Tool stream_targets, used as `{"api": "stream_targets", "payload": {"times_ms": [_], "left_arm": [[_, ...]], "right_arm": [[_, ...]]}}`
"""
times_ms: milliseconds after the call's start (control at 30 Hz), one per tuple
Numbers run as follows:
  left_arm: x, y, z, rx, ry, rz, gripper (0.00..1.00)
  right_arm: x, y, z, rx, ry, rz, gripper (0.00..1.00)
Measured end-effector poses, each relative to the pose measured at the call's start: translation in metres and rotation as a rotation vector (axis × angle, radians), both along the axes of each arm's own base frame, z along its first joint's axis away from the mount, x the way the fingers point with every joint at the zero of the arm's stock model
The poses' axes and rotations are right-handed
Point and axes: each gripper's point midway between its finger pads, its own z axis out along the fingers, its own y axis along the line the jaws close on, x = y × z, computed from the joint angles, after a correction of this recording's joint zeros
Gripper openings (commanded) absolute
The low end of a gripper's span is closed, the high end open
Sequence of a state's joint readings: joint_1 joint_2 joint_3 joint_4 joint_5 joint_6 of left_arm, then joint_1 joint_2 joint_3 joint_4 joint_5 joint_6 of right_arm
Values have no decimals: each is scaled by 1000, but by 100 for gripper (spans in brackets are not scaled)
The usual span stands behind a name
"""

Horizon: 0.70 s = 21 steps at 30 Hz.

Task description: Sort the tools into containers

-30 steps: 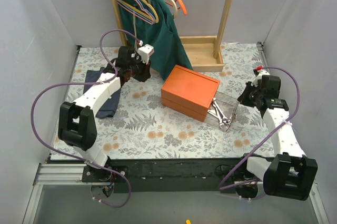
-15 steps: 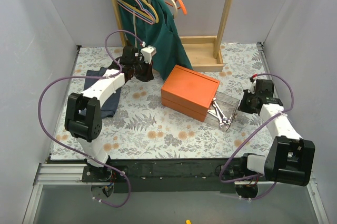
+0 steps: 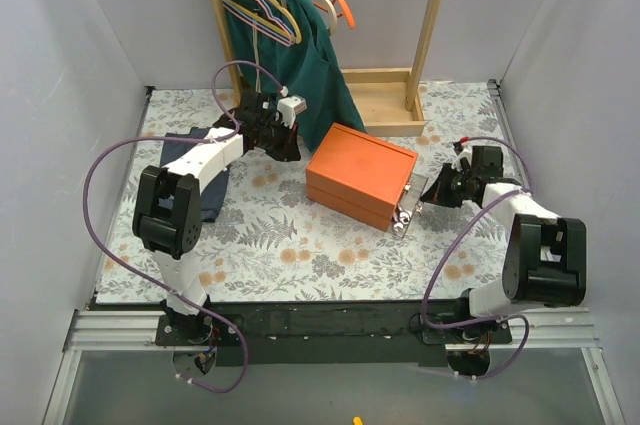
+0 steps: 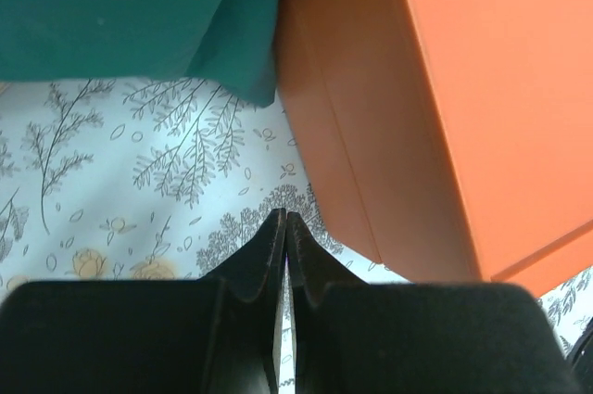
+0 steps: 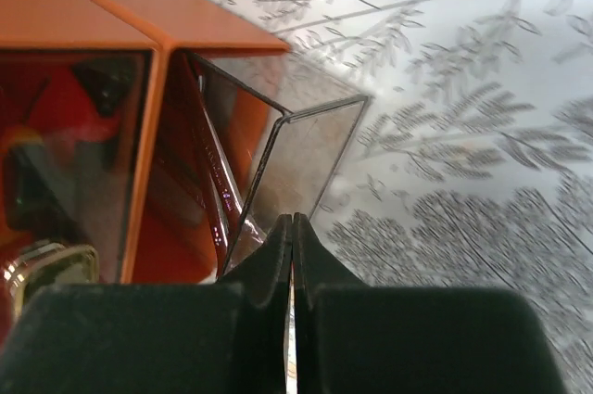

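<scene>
so the clear drawer (image 3: 404, 217) that was sticking way out toward the desk's right edge is nearly all the way inside the orange box (image 3: 360, 170) now. right gripper (image 3: 440, 188) followed it in, left gripper (image 3: 287, 148) crept closer to the box too

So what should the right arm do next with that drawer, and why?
Probably push the clear drawer the last bit into the orange box. It sticks out slightly, and the shut right fingers sit right at its front.
</scene>
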State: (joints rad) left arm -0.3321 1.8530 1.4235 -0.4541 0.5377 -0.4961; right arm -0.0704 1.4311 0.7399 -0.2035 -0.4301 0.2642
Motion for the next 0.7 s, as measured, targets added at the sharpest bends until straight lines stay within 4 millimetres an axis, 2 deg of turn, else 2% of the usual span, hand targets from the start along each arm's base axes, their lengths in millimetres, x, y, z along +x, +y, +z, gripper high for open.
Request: {"api": "stream_targets", "payload": {"times_ms": [200,367,567,633,700], "left_arm": [[-2,-9,-4,-9,11,-46,0],[-2,-11,-3,-7,3,-58,0],[-1,-10,-3,1,-2,-56,0],[2,-7,-4,19,-10,-37,0],[5,-2,-2,42,-26,-1,0]], "right_arm": [[18,28,-3,102,14,48,1],[31,48,9,162,-24,86,1],[33,62,16,196,-45,111,1],[33,63,17,192,-47,111,7],[31,59,17,167,-51,113,23]]}}
